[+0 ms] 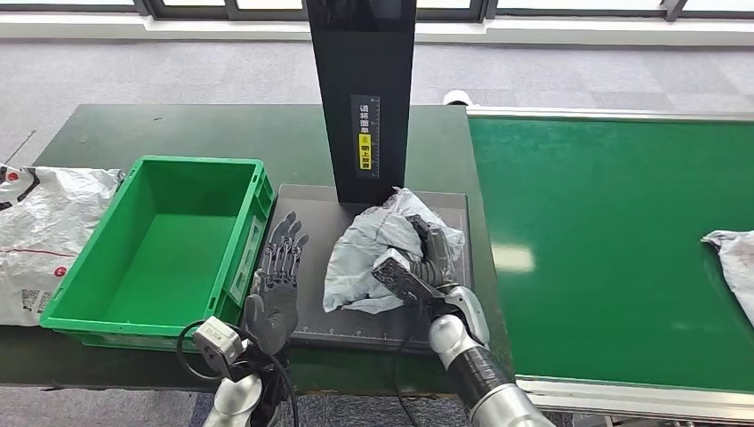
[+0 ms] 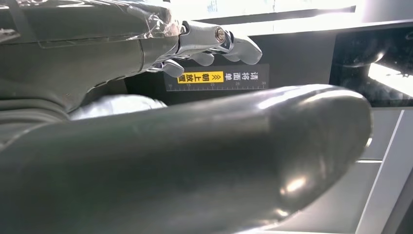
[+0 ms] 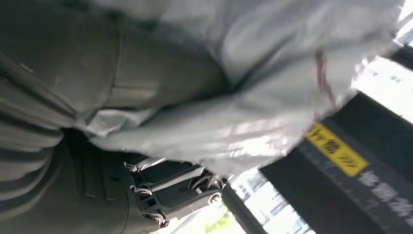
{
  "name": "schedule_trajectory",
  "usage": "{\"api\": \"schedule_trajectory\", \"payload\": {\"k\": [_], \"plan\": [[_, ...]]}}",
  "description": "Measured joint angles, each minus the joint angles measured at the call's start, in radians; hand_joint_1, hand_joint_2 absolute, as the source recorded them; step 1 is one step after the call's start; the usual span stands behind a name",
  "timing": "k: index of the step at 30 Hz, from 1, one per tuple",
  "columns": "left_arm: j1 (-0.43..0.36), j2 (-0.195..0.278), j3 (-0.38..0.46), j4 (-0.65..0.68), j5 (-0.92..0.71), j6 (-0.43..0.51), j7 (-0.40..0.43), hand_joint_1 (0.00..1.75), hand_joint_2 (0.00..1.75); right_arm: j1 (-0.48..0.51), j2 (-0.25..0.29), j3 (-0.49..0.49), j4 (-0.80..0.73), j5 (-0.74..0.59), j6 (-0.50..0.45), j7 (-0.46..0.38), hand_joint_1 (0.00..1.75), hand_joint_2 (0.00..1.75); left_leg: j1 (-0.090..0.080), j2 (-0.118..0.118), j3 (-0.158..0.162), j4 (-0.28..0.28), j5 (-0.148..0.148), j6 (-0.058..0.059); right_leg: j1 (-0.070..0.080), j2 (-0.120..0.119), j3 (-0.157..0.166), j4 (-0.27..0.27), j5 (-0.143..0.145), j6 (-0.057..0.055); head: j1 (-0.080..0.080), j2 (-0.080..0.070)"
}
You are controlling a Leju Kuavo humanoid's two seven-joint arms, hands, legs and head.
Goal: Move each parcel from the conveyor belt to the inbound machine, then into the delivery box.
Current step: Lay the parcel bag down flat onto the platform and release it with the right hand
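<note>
Dark green table on grey carpet; windows behind

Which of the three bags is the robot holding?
The crumpled grey parcel on the black scanner plate, gripped by the right hand. One other lies on the green belt, another left of the green box.

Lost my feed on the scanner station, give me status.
Right hand grips grey parcel on the scanner plate. Left hand open beside it, holding nothing. Green box empty. Another parcel waits on belt.
</note>
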Motion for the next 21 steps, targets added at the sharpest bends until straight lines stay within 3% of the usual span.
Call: {"api": "schedule_trajectory", "payload": {"k": [11,16,21], "plan": [[-0.001,0.0,0.0,0.004,0.006,0.003,0.0,0.0,0.0,0.005,0.037,0.0,0.011,-0.041,0.029,-0.032,0.0,1.75,0.0,0.0,0.0,0.0,0.0,0.0,0.0,0.0,0.0,0.0,0.0,0.0,0.0,0.0],[-0.003,0.0,0.0,0.019,-0.027,0.007,0.0,0.0,0.0,0.093,0.027,0.019,-0.121,-0.021,0.1,0.089,0.0,1.75,0.0,0.0,0.0,0.0,0.0,0.0,0.0,0.0,0.0,0.0,0.0,0.0,0.0,0.0],[-0.002,0.001,0.0,0.02,-0.089,0.052,0.006,0.0,0.0,0.247,-0.024,0.045,-0.324,0.02,0.146,0.164,0.0,1.75,0.0,-0.002,-0.001,0.0,-0.001,0.0,0.0,-0.002,0.0,-0.001,-0.001,0.0,0.0,0.0]]}}
